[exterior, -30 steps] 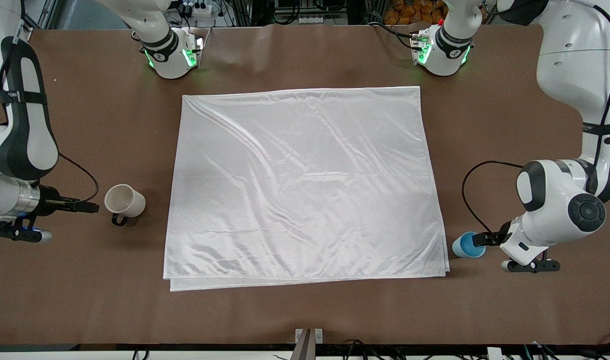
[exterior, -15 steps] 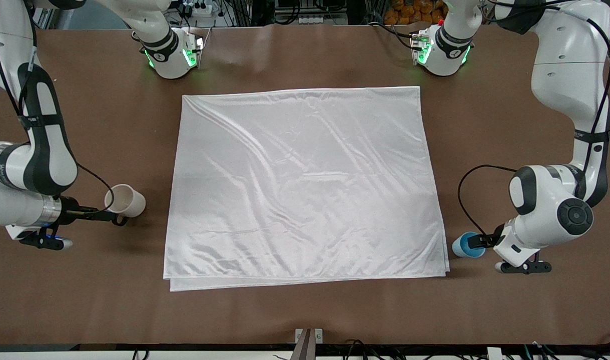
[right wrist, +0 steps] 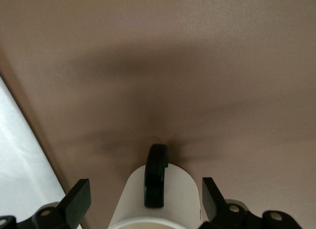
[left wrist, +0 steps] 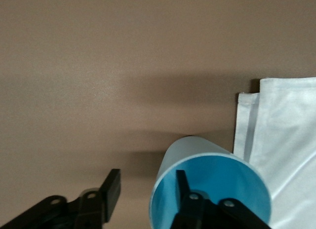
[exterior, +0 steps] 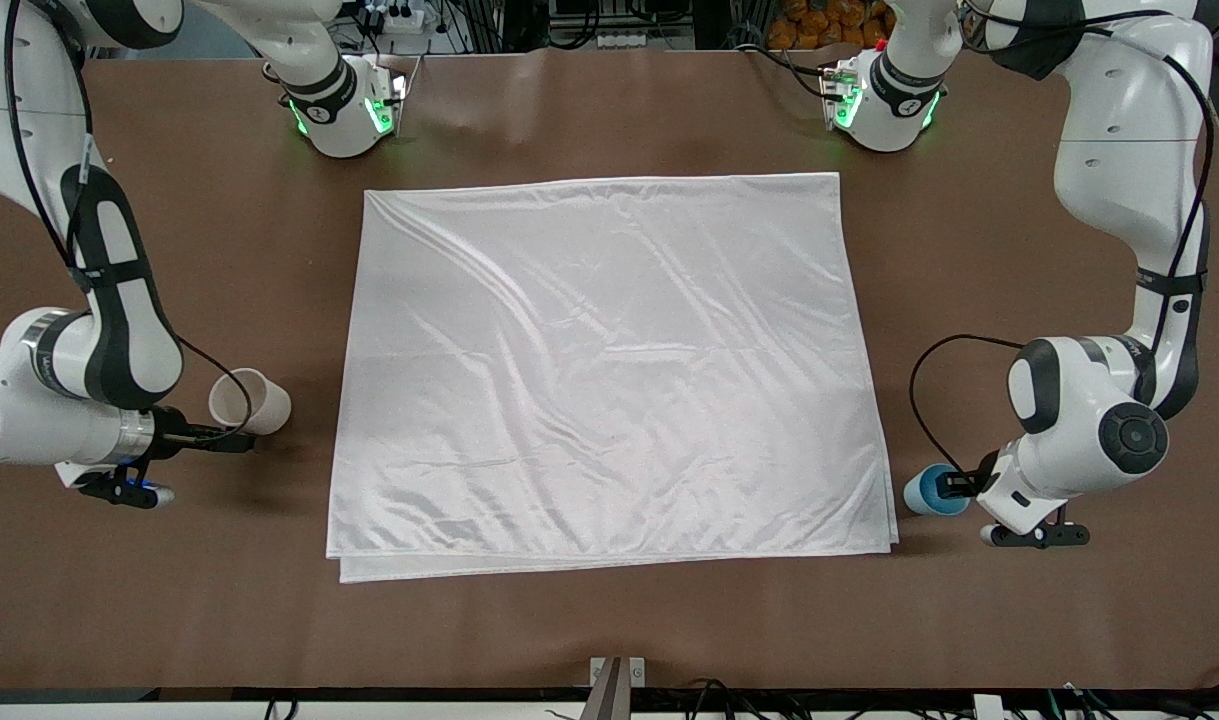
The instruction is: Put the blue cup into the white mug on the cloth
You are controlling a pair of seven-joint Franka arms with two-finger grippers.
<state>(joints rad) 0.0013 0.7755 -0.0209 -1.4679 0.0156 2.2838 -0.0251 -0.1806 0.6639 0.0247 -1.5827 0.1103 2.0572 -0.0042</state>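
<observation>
Blue cup (exterior: 935, 489) upright on the bare brown table (exterior: 609, 620), just beside the cloth's corner toward the left arm's end, not on the cloth (exterior: 609, 375). Left gripper (left wrist: 148, 199) down at the cup, jaws astride its rim: one finger (left wrist: 190, 204) inside the blue bowl, the other outside the wall with a gap showing, so only part closed and, as far as can be made out, not yet pinching the cup. White mug (exterior: 250, 401) upright on the table toward the right arm's end, just off the cloth's edge, black handle (right wrist: 156, 174) turned toward the right gripper (exterior: 231, 439). Right gripper low at the mug, fingers spread wide to either side of the handle and body, gripping nothing. Cloth spread flat and wrinkled across the middle of the table, folded double, between mug and cup, with neither of them on it
</observation>
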